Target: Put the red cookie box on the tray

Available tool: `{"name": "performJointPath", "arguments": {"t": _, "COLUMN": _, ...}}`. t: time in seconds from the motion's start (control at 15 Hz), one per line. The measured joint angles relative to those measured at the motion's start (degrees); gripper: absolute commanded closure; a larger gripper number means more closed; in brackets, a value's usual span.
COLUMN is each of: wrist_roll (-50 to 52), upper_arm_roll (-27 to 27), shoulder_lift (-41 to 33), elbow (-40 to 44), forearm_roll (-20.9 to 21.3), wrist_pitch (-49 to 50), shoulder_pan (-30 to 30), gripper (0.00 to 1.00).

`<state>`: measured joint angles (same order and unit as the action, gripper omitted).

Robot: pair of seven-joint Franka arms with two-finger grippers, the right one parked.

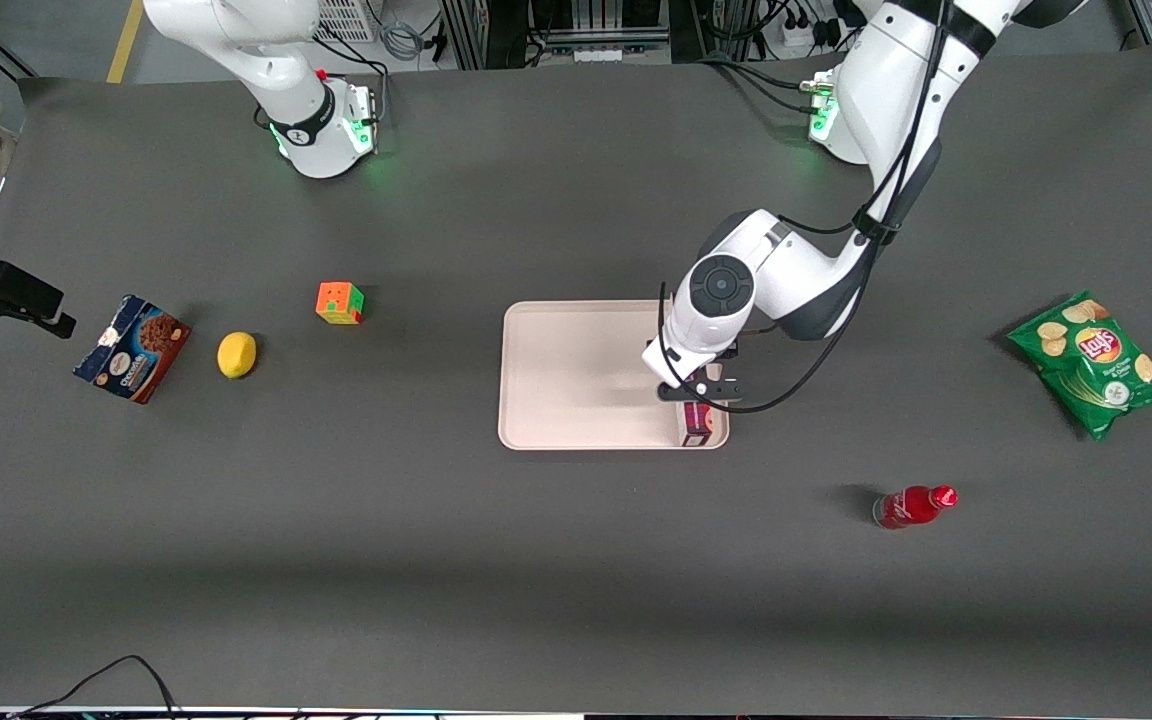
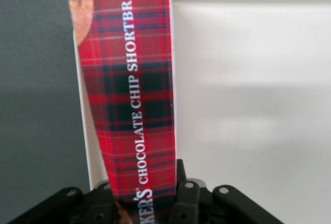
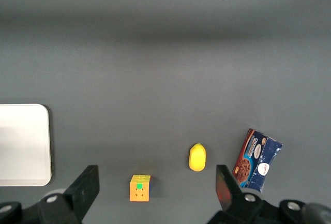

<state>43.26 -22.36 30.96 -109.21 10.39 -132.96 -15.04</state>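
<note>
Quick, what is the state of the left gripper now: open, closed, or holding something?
Left gripper: closed on the red cookie box, holding it at the tray edge nearer the working arm's end of the table.

White, rounded arm with dark joints, black cables, and a black pincer [image 1: 698,392].
</note>
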Motion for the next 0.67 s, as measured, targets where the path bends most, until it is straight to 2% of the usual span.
{"name": "performJointPath", "arguments": {"t": 0.07, "wrist_roll": 0.11, "upper_arm_roll": 0.0, "shoulder_lift": 0.04, "elbow": -0.26, "forearm_roll": 0.05, "wrist_pitch": -0.18, "shoulder_pan": 0.0, "gripper": 0.71}}
{"name": "performJointPath", "arguments": {"t": 0.2, "wrist_roll": 0.23, "upper_arm_roll": 0.02, "shoulder_lift": 0.1, "elbow": -0.57, "forearm_roll": 0.1, "wrist_pitch": -0.48, "shoulder_pan": 0.0, "gripper": 0.42}}
{"name": "performJointPath", "arguments": {"t": 0.27, "wrist_roll": 0.26, "upper_arm_roll": 0.04, "shoulder_lift": 0.16, "elbow": -0.58, "forearm_roll": 0.11, "wrist_pitch": -0.6, "shoulder_pan": 0.0, "gripper": 0.21}}
{"name": "performJointPath", "arguments": {"t": 0.4, "wrist_roll": 0.32, "upper_arm_roll": 0.05, "shoulder_lift": 0.19, "elbow": -0.57, "forearm_roll": 0.12, "wrist_pitch": -0.9, "shoulder_pan": 0.01, "gripper": 0.0}}
{"name": "performJointPath", "arguments": {"t": 0.67, "wrist_roll": 0.46, "upper_arm_roll": 0.06, "shoulder_lift": 0.22, "elbow": -0.53, "forearm_roll": 0.13, "wrist_pitch": -1.69, "shoulder_pan": 0.05, "gripper": 0.0}}
